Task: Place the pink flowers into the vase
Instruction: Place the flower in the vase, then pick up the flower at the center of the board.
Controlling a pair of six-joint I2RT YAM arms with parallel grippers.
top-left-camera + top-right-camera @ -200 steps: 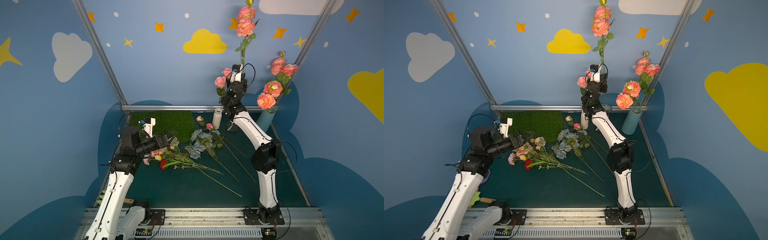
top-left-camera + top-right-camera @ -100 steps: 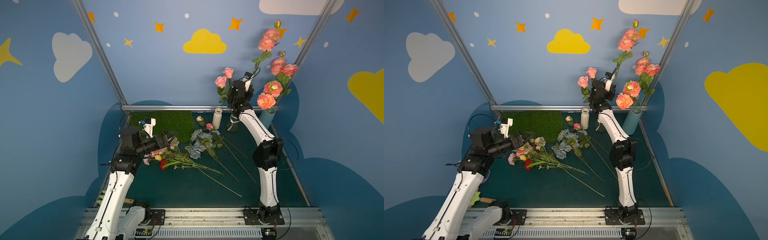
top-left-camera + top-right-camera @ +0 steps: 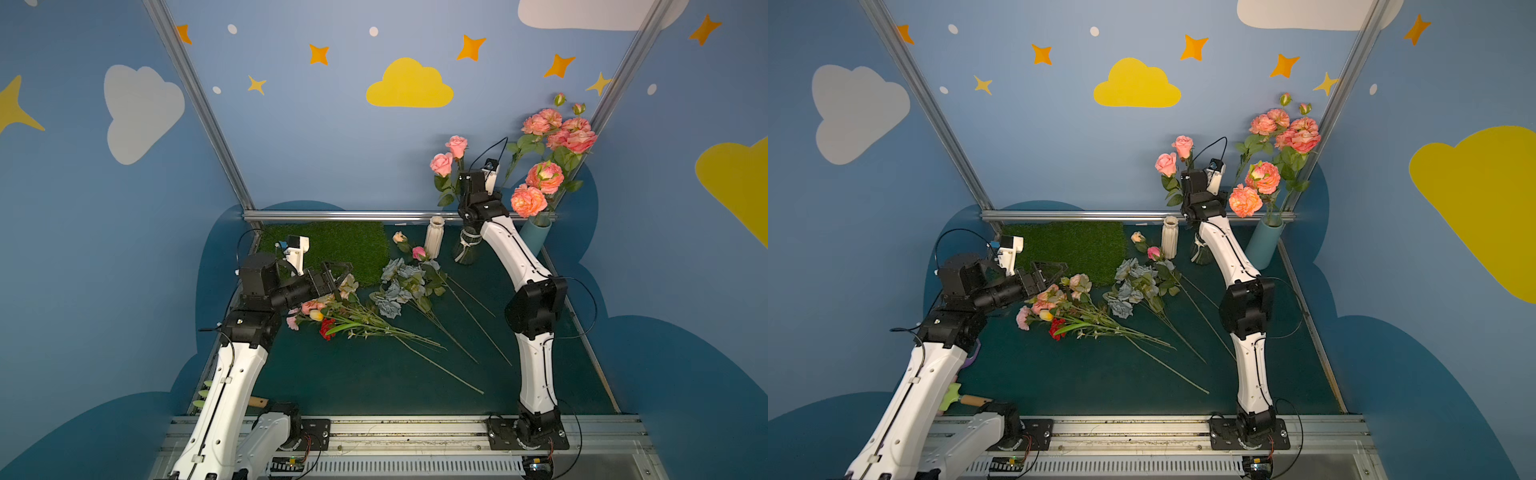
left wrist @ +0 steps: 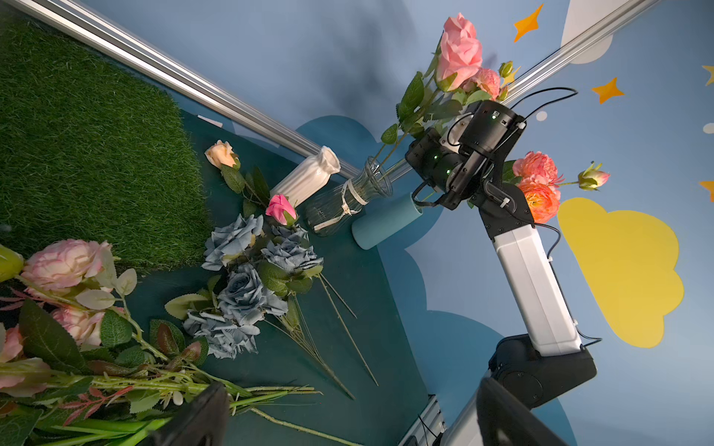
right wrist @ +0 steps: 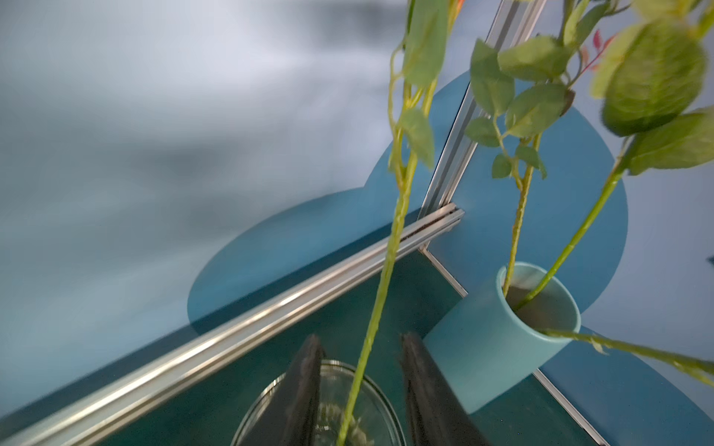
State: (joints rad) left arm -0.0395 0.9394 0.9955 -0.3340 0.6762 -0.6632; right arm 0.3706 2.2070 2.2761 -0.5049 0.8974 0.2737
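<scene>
Salmon-toned pink flowers (image 3: pixel 544 176) stand in a teal cylinder vase (image 3: pixel 536 241) at the right end of the back rail in both top views. Their blooms rise against the blue wall in the upper right of the frame. Just left of it, a clear glass vase (image 3: pixel 465 253) holds two pink roses (image 3: pixel 441 163). The right wrist view also shows a leafy green stem (image 5: pixel 385 270) running down into its mouth. A white ribbed vase (image 3: pixel 434 239) stands beside the glass one, further left. More pink flowers lie in a loose heap at centre left of the table, mixed with a red carnation (image 3: pixel 327 329) and long green stems. A grey-blue rose bunch (image 3: pixel 397 286) lies to their right, and two small rosebuds (image 3: pixel 419 252) lie near the white vase.

The table (image 3: pixel 353 386) is dark teal, with a patch of artificial grass (image 3: pixel 332 245) at its back left. Blue walls painted with clouds and orange stars enclose it on three sides, framed by aluminium rails (image 3: pixel 353 216).

The right gripper (image 5: pixel 361 341) hangs over the glass vase, jaws apart, the green stem passing between them and touching neither. The left gripper (image 3: pixel 341 276) is spread wide at the upper left edge of the heap, gripping nothing. Whether its fingers brush the stems cannot be told.
</scene>
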